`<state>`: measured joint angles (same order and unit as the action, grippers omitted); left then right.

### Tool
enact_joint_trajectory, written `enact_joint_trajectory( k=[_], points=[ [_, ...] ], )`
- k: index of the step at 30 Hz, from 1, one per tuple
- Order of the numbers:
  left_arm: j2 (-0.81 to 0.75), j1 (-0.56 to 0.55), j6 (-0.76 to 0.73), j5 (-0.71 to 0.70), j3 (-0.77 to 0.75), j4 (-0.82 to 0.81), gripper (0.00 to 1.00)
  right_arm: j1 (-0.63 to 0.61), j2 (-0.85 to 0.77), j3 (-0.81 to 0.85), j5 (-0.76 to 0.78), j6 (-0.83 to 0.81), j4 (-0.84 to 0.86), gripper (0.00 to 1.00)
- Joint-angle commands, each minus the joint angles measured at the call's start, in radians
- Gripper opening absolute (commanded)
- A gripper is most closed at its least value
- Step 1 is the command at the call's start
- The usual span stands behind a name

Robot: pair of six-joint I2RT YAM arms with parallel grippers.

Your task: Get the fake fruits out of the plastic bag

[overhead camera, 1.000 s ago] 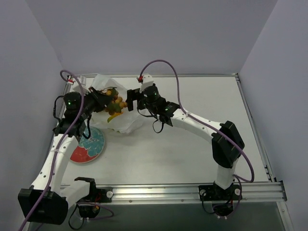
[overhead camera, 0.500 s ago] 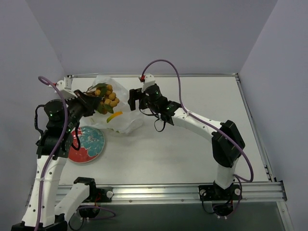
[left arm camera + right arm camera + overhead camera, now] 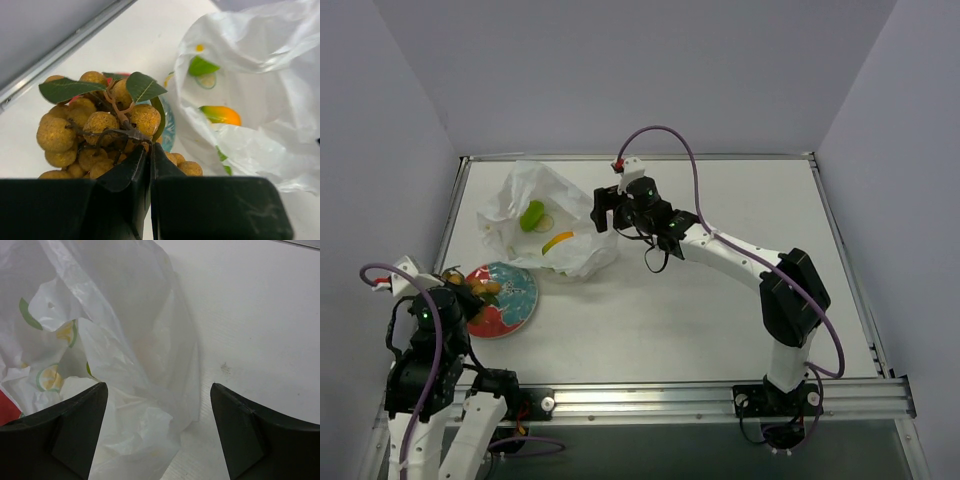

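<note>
The left gripper, clamped on the fruit cluster, holds it over the plate's edge; the right gripper stands wide beside the bag.

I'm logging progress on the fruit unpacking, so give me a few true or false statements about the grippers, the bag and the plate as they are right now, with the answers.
1. The left gripper is shut on the stem of the fruit cluster. True.
2. The right gripper is clamped on the plastic bag. False: its jaws stand wide apart, holding nothing.
3. A lime green fruit lies inside the bag. True.
4. The plate sits at the table's far right corner. False: it is at the near left, beside the bag.
5. The fruit cluster is inside the bag. False: it is outside, held over the plate.
</note>
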<state>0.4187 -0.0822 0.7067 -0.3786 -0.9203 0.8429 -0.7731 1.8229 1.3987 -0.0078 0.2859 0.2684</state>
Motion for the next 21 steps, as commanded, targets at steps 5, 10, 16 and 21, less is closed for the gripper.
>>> enact_joint_trajectory(
  k=[5,10,16,21],
  points=[
    [0.026,-0.001,0.131,0.0,0.176,-0.053,0.02,-0.005,-0.053,-0.006,-0.069,-0.008,0.018,0.82],
    [0.123,0.001,0.155,-0.032,0.254,-0.211,0.02,-0.012,-0.065,-0.03,-0.073,-0.01,0.022,0.82],
    [0.204,0.007,0.186,-0.039,0.35,-0.419,0.02,-0.031,-0.071,-0.055,-0.07,-0.008,0.037,0.86],
    [0.299,0.042,0.191,-0.065,0.383,-0.435,0.15,-0.06,-0.068,-0.06,-0.067,-0.01,0.029,1.0]
  ],
)
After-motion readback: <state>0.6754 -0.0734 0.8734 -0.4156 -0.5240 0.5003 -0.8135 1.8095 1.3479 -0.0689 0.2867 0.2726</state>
